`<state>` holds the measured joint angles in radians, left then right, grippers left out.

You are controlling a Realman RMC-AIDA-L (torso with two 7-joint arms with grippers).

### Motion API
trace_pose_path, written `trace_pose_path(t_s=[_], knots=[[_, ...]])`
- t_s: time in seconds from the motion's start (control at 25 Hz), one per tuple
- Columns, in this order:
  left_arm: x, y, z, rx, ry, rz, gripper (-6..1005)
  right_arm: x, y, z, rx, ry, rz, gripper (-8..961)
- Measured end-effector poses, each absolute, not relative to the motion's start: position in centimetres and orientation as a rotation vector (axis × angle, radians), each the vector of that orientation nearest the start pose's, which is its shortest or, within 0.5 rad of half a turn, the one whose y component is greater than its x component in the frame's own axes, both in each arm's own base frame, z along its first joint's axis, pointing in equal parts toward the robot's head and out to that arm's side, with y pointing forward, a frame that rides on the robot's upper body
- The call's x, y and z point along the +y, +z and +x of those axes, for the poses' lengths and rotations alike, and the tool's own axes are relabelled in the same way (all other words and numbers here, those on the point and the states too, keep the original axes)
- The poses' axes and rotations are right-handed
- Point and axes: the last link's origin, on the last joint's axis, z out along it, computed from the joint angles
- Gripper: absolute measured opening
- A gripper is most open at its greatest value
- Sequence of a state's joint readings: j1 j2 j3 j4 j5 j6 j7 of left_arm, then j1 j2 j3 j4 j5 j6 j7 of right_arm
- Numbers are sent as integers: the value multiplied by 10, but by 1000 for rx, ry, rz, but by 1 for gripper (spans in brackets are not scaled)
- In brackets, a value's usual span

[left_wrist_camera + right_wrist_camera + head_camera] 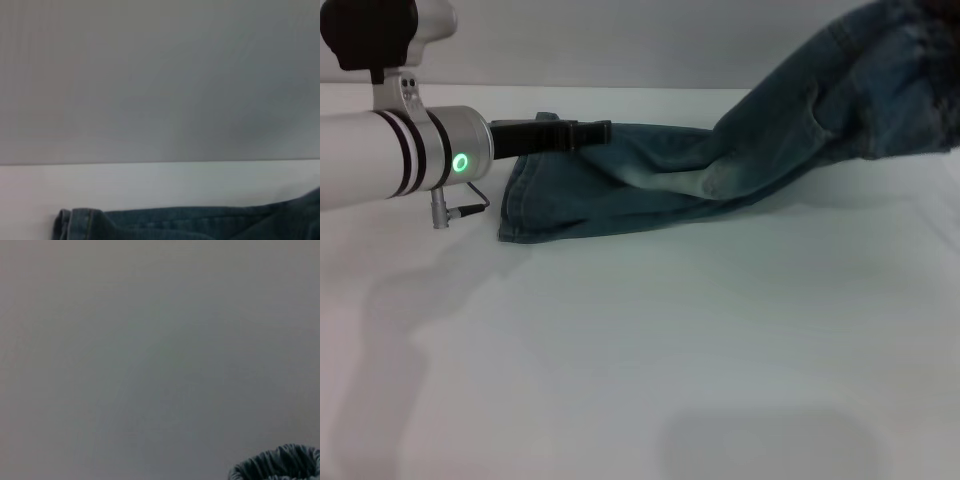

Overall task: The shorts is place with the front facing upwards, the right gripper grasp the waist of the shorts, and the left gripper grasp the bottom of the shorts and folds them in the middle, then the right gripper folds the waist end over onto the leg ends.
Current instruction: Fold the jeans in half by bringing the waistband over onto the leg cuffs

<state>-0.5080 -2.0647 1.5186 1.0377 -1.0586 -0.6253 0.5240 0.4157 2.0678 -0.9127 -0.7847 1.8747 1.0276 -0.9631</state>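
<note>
On the left, the left gripper (592, 131) looks clamped on the shorts' (650, 185) hem while the waist (280, 464) hangs lifted at far right, right gripper unseen, so I'd carry that end leftward low and slow, keeping the hem pinned.

- The left arm's wrist (380, 160) is a silver-white cylinder, smooth and faintly glossy.
- Two thin black bands ring it near the front end.
- A small green glowing ring (461, 162) sits on the side of the metallic end section.
- A short silver plug with a thin dark cable (460, 211) hangs under that section.
- A silver bracket with small holes rises above it, topped by a black block (370, 32).
- The left tool (602, 130) is black, long and narrow.
</note>
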Motion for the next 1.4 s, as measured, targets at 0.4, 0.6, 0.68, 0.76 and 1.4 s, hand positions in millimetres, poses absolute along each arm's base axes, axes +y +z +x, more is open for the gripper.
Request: trace_pose_path(t_s=[0.4,0.6,0.68,0.76,1.4], knots=[[407,-46,-201,-1192,-476,-2129,863,437,63,196,1500,1302,-1873,47],[403,-59,-197,-1187,-503,-2122,863,448,49,163,1483,1261,-1979,47],[403,-63,-196,-1181,-501,-2124,863,451,43,152,1473,1233,-2016,47],[402,-64,-196,-1176,-500,-2126,863,455,39,142,1456,1199,-2051,46],[402,-70,-192,-1137,-527,-2091,863,455,12,116,1455,1091,-2181,46]])
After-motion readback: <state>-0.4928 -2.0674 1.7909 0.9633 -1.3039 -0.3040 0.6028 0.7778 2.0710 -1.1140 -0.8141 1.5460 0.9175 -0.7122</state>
